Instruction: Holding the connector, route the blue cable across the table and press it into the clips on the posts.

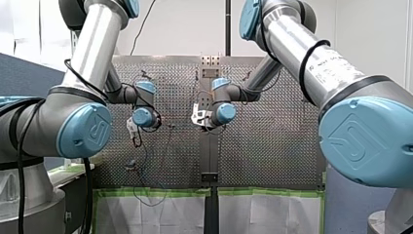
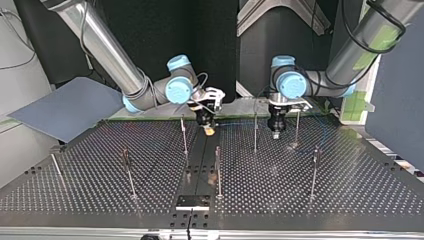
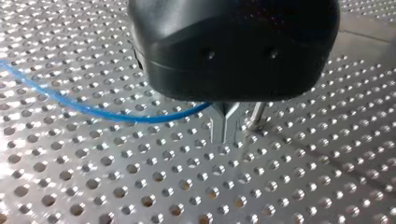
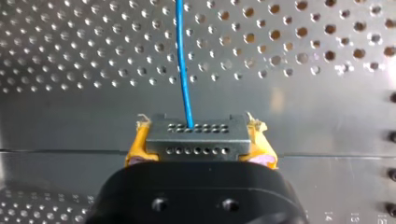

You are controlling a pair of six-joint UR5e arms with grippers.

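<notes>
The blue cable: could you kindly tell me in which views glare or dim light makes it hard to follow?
Right wrist view: blue cable vivid against the evenly lit table. Left wrist view: glints on the holes, cable clear. Top view: only a faint line over the dark, reflective surface. Front view: thin, dim trace.

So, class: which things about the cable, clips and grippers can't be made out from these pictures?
- The clips on the posts: top view, too small.
- Whether my left gripper holds the cable: left wrist view, its black housing hides where they meet.
- The cable's far end: right wrist view, cut off by the edge beyond the connector.
</notes>
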